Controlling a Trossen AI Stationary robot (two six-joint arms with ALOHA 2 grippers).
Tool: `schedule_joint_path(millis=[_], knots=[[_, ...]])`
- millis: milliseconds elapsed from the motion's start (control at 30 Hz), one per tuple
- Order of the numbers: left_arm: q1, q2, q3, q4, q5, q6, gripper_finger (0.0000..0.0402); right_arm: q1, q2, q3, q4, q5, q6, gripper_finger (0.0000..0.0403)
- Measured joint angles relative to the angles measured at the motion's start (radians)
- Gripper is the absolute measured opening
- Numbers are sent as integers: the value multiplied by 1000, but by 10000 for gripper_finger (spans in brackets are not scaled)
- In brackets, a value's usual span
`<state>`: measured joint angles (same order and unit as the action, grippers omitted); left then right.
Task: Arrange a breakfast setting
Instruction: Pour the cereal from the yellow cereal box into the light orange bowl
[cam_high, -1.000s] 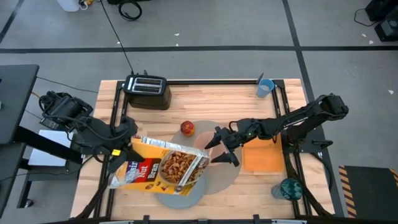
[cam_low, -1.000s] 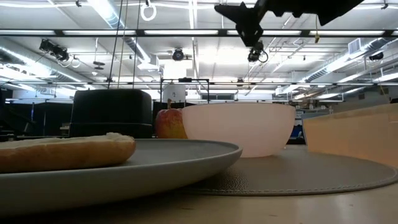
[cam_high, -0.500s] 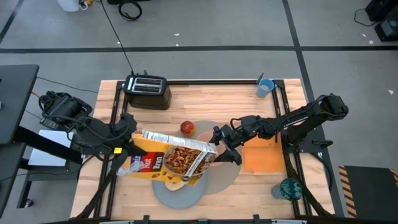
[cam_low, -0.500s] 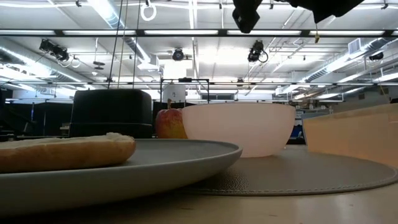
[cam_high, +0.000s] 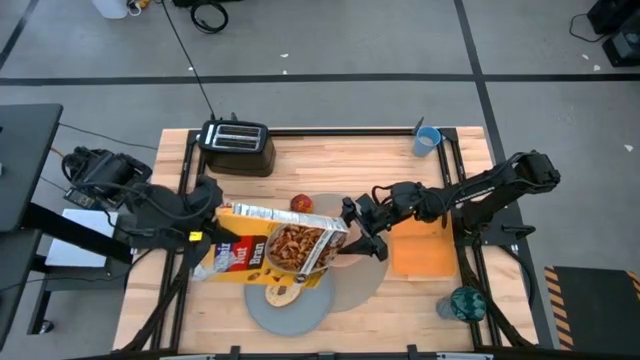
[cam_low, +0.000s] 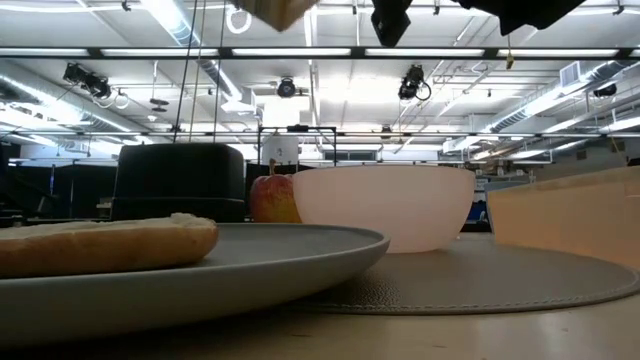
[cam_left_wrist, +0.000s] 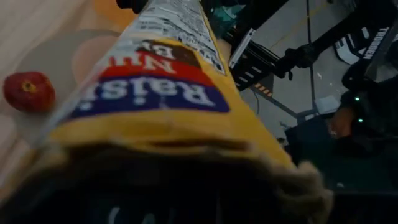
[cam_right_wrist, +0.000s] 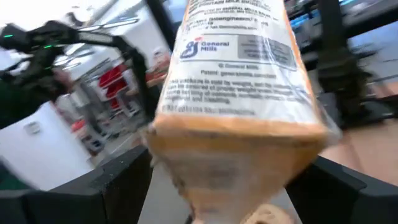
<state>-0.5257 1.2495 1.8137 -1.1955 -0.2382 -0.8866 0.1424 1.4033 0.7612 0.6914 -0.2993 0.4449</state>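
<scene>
My left gripper (cam_high: 212, 213) is shut on the yellow cereal box (cam_high: 280, 245), which hangs above the grey plate (cam_high: 300, 312) and the tan placemat (cam_high: 365, 280). My right gripper (cam_high: 364, 228) is open, with one finger on either side of the box's right end (cam_right_wrist: 239, 134). A bagel (cam_low: 100, 245) lies on the plate. The red apple (cam_high: 302, 205) and the pink bowl (cam_low: 385, 205) sit on the placemat. The light-blue cup (cam_high: 428, 140) stands at the far right. The spoon is not in view. My left gripper holds the cereal box by its left end (cam_high: 222, 218), coming at a slant from the table's left. The box itself hides the fingers in the left wrist view. The box is lifted clear and slopes down to the right, its length running left to right. My right gripper's open fingers (cam_right_wrist: 127, 180) flank the box's right end; I cannot tell whether they touch it.
A black toaster (cam_high: 238, 146) stands at the far left. An orange board (cam_high: 424, 250) lies to the right of the placemat, and a green object (cam_high: 465, 300) sits near the right front corner. Bare wood shows along the far side between toaster and cup.
My left gripper has carried the cereal box slightly toward the table's far edge. The box's front still faces up over the plate. My right gripper has risen, and the box's right end now sits between its open fingers.
</scene>
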Motion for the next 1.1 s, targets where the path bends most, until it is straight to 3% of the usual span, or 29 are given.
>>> schedule_joint_path(millis=[267,600,967,1100], knots=[[65,0,0,20,-2,81,4,-4,0,0,92,144,-2,336],[81,-7,-1,48,-2,99,6,-9,0,0,257,170,9,311],[101,-6,-1,96,-4,124,7,-9,0,0,264,201,31,277],[110,-7,-1,96,-4,126,6,-16,0,0,257,144,79,288]])
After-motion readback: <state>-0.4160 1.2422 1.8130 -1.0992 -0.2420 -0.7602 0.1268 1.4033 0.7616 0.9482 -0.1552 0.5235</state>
